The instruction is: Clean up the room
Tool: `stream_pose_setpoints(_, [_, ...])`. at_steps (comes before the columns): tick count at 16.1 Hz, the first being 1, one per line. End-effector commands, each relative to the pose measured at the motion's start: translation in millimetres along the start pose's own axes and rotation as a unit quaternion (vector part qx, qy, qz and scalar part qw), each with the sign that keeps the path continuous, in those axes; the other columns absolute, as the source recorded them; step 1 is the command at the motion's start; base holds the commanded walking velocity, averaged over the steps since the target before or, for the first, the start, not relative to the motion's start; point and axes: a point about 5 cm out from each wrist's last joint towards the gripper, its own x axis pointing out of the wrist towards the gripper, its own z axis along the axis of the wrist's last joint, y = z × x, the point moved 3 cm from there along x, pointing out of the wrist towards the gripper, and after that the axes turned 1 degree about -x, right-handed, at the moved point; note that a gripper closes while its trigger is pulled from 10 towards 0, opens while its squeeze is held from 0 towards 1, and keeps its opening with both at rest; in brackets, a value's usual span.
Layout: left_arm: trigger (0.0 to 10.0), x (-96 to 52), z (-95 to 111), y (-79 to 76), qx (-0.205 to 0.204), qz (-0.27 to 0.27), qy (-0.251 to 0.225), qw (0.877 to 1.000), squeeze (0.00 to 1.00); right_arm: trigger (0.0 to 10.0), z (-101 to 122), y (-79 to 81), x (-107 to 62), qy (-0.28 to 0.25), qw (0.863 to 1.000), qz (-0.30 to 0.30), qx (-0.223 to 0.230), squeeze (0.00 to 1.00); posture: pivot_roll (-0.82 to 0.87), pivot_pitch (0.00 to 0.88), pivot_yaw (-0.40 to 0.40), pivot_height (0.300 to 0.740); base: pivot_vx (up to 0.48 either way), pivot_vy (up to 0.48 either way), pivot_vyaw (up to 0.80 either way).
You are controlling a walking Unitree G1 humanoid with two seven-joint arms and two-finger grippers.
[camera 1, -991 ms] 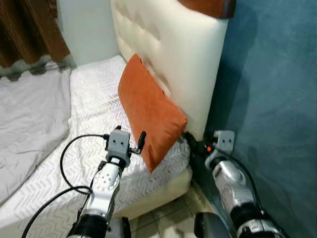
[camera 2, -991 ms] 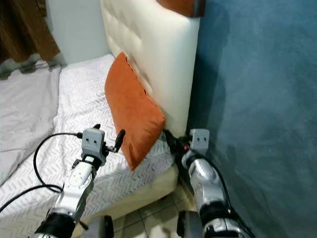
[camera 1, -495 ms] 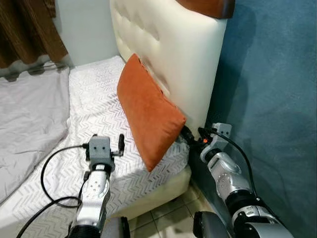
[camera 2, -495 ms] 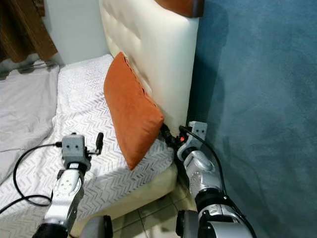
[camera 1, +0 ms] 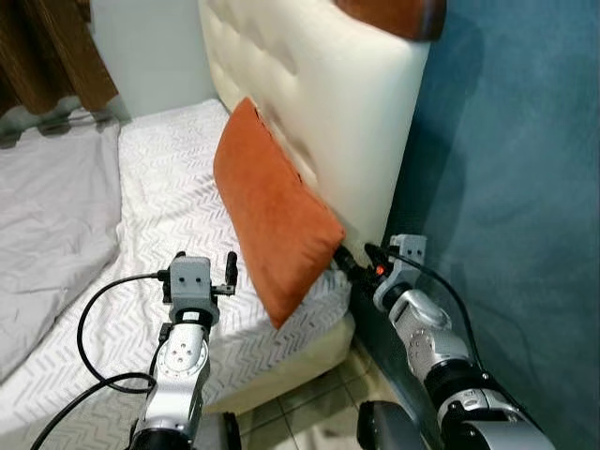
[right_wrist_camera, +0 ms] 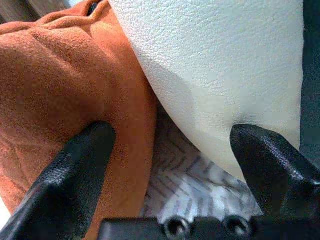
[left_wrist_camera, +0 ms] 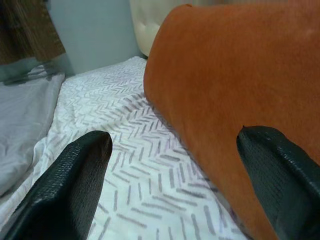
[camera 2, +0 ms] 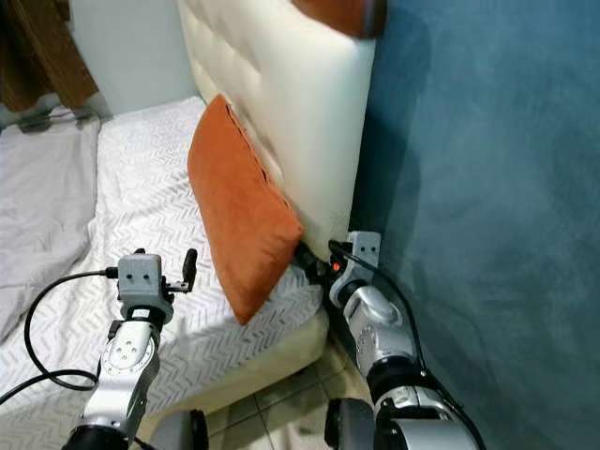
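The right claw (right_wrist_camera: 170,165) is open wide at the pillow's (camera 1: 272,225) low corner, middle of the frame. The left claw (left_wrist_camera: 165,185) is open too. Push gently so the pillow stays straight.

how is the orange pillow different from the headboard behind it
The orange pillow is rust-coloured with a fuzzy, velvety surface; the headboard is cream, smooth and tufted. The pillow is the smaller and leans tilted on the bed, while the headboard stands upright and rises well above it. Both look padded.
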Motion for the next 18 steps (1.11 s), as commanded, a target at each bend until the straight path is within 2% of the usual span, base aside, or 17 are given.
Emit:
stream_pose_setpoints(1, [10.0,2.6,5.5,-2.0,0.006,-0.005,-0.007,1.0,0.0,10.0,13.7,-1.5,4.2,-0.013,1.0,-0.001,-0.024,0.0,0.05,0.05,0.001,0.615,0.0,0.0,0.0])
stream_pose_setpoints(4, [10.0,4.0,6.4,-11.0,0.024,-0.026,-0.009,0.999,0.0,10.0,22.9,-19.4,-4.3,-0.018,0.998,-0.031,-0.06,0.0,0.04,0.046,-0.004,0.615,0.0,0.0,0.0])
stream_pose_setpoints(5, [10.0,2.6,8.4,-20.6,0.052,-0.047,-0.017,0.997,0.0,10.0,14.7,-33.0,-25.2,-0.02,0.995,-0.059,-0.074,0.0,0.04,0.044,-0.007,0.615,0.0,0.0,0.0])
stream_pose_setpoints(6, [10.0,2.1,8.8,-23.0,0.058,-0.052,-0.019,0.997,0.0,10.0,11.9,-35.1,-30.6,-0.022,0.995,-0.064,-0.072,0.0,0.03,0.043,-0.007,0.615,0.0,0.0,0.0])
stream_pose_setpoints(9, [10.0,-5.4,11.4,-37.7,0.053,-0.086,-0.02,0.995,0.0,10.0,-25.7,-41.7,-77.3,0.012,0.997,-0.06,-0.053,0.0,0.0,0.041,0.006,0.615,0.0,0.0,0.36])
stream_pose_setpoints(10, [10.0,-5.9,11.9,-39.3,0.052,-0.09,-0.021,0.994,0.0,10.0,-29.3,-43.4,-81.6,0.017,0.997,-0.063,-0.051,0.0,0.0,0.041,0.008,0.615,0.0,0.0,0.54])
stream_pose_setpoints(11, [10.0,-4.8,10.5,-43.4,0.045,-0.097,-0.017,0.994,0.0,10.0,-41.1,-49.9,-94.2,0.039,0.995,-0.077,-0.056,0.0,-0.02,0.032,0.02,0.615,0.0,0.0,0.53])
stream_pose_setpoints(13, [10.0,0.6,10.1,-50.2,0.049,-0.11,-0.013,0.993,0.0,10.0,-45.7,-58.2,-102.4,0.053,0.992,-0.102,-0.06,0.0,-0.04,0.019,0.037,0.615,0.0,-0.24,0.58])
stream_pose_setpoints(15, [10.0,5.1,12.9,-56.6,0.046,-0.121,-0.013,0.992,0.0,10.0,-39.6,-58.5,-99.5,0.05,0.991,-0.106,-0.06,0.0,-0.06,0.006,0.048,0.615,0.0,-0.48,0.52])
stream_pose_setpoints(16, [10.0,6.8,14.0,-59.0,0.03,-0.124,-0.011,0.992,0.0,10.0,-37.4,-58.2,-96.7,0.048,0.991,-0.105,-0.063,0.0,-0.06,0.0,0.054,0.615,0.0,0.0,0.53])
stream_pose_setpoints(18, [10.0,11.0,12.2,-58.3,0.032,-0.114,-0.001,0.993,0.0,10.0,-34.4,-57.8,-90.0,0.047,0.992,-0.1,-0.065,0.0,-0.06,0.0,0.057,0.615,0.0,0.0,0.0])
